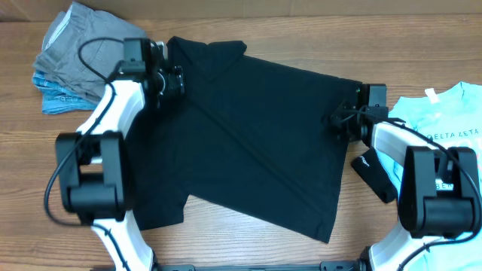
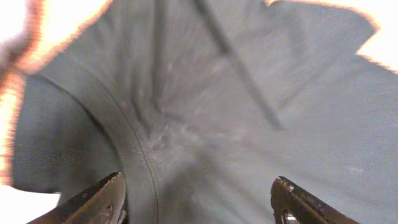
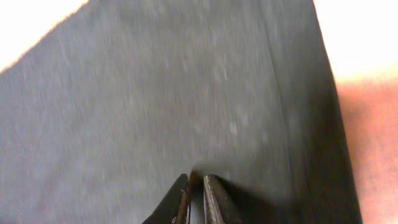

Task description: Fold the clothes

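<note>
Black T-shirt (image 1: pixel 256 143) flat on wood table (image 1: pixel 226 235), diag. crease across. L gripper (image 1: pixel 172 80) at collar, R gripper (image 1: pixel 343 120) at right edge. Grey garment (image 1: pixel 75 41) top-left; light-blue printed tee (image 1: pixel 444 113) far right.

Black T-shirt (image 1: pixel 256 135) spread askew (partly folded) mid-table

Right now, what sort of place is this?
Likely a robot-lab workbench: a wooden table, a left arm and right arm, and a black T-shirt spread between them.
</note>
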You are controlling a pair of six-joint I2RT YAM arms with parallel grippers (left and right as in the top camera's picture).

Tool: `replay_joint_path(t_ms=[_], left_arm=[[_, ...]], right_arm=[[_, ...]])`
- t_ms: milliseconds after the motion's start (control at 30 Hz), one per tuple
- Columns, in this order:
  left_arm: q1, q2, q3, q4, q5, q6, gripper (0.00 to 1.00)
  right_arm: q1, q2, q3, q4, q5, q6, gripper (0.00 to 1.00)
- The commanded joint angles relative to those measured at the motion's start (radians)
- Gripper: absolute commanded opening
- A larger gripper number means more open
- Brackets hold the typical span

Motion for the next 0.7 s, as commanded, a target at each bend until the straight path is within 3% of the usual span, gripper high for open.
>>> replay_joint_path(t_ms=[0,167,300,367,467,667], left_arm=[[0.006,-0.162,0.051,-0.074,-0.035,0.058,0.81],[0.006,-0.253,0.051,-0.245,-0.141,0.058,0.84],[0.006,-0.261,0.051,-0.347,-0.173,0.058,0.82],[0.006,-0.261,0.051,-0.385,-0.177,0.059,0.79],[0.006,-0.272,0.059,-0.428,-0.192,0.058,0.79],[0.008,-0.315,0.126,-0.638,-0.248,0.053,0.77]], right_arm=[[-0.035,0.117,0.023,0.002,0.145,0.011,0.12],[-0.121,0.146,0.132,-0.021,0.137,0.001,0.09],[-0.16,0.146,0.238,-0.094,0.013,-0.099,0.09],[-0.161,0.146,0.286,-0.146,-0.047,-0.173,0.24],[-0.161,0.125,0.364,-0.262,-0.093,-0.237,0.39],[-0.161,-0.031,0.442,-0.423,-0.179,-0.267,0.43]])
